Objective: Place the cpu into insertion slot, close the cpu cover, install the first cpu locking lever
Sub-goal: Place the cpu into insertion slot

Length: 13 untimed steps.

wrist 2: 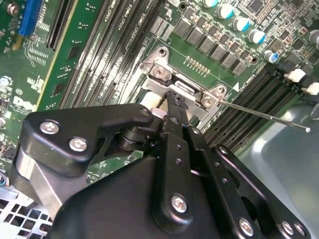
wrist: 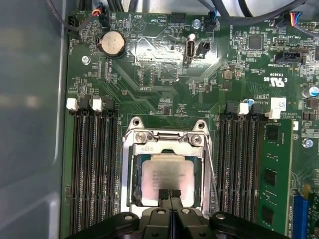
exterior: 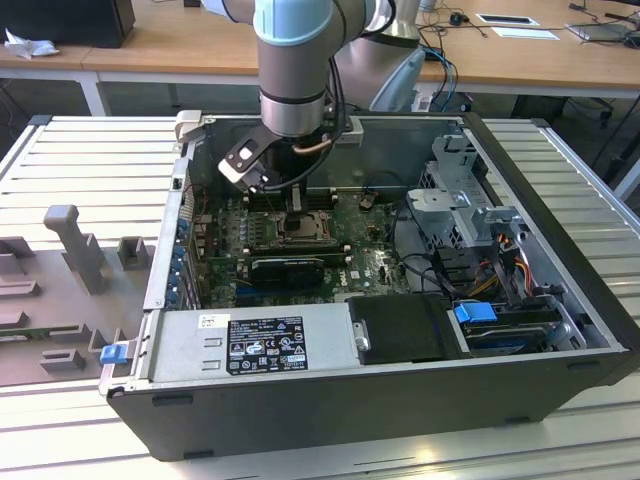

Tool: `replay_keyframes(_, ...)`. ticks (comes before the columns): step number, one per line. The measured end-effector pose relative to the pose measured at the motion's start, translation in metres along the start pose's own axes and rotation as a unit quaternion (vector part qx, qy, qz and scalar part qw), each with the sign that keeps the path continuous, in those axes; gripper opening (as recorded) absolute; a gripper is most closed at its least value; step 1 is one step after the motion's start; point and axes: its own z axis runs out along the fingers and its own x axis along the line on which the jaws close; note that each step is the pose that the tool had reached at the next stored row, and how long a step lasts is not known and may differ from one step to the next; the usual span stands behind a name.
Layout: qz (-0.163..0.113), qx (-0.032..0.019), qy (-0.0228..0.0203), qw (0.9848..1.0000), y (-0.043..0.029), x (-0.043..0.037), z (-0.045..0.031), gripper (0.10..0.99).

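One arm reaches down into the open case (exterior: 400,400), and its tool (wrist: 169,195) hangs right over the slot (wrist: 124,149), tips clenched together with nothing between them. The cpu (wrist: 167,174) lies flat in the slot. Its silver top shows through the window of the cover (wrist: 169,148), which looks folded down over it. In the first wrist view the tips sit above one edge of the cpu; whether they touch metal cannot be told. In the second wrist view the lever (wrist 2: 264,117), a thin rod, springs from a screwed corner of the frame close beside the tool. It slants away over the memory slots (wrist 2: 254,92) toward the grey wall (wrist 2: 284,169), its free end clear of the frame and seemingly unlatched. So the lever lies off to the tool's wall side, its long axis pointing outward from the slot. Another thin rod (wrist: 212,169) runs along the slot's side by a green stick (wrist: 273,174). Which of the two counts as the first lever cannot be told.
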Motion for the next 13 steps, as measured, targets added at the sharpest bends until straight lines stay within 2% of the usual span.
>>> replay_keyframes(3,-0.002,-0.0015,0.0001,1.0000,0.0004,0.0009,0.0010,0.106)
replay_keyframes(5,-0.003,-0.0046,0.0000,1.0000,0.0005,0.0011,0.0014,0.106)
replay_keyframes(8,-0.004,-0.0154,0.0003,0.9999,0.0026,0.0011,0.0018,0.106)
replay_keyframes(9,-0.004,-0.0160,0.0003,0.9999,0.0028,0.0012,0.0004,0.106)
replay_keyframes(10,-0.004,-0.0161,0.0003,0.9999,0.0030,0.0013,-0.0078,0.106)
replay_keyframes(12,-0.004,-0.0154,0.0003,0.9999,0.0035,0.0013,-0.0123,0.106)
replay_keyframes(13,-0.004,-0.0116,0.0007,0.9999,0.0054,0.0014,-0.0124,0.106)
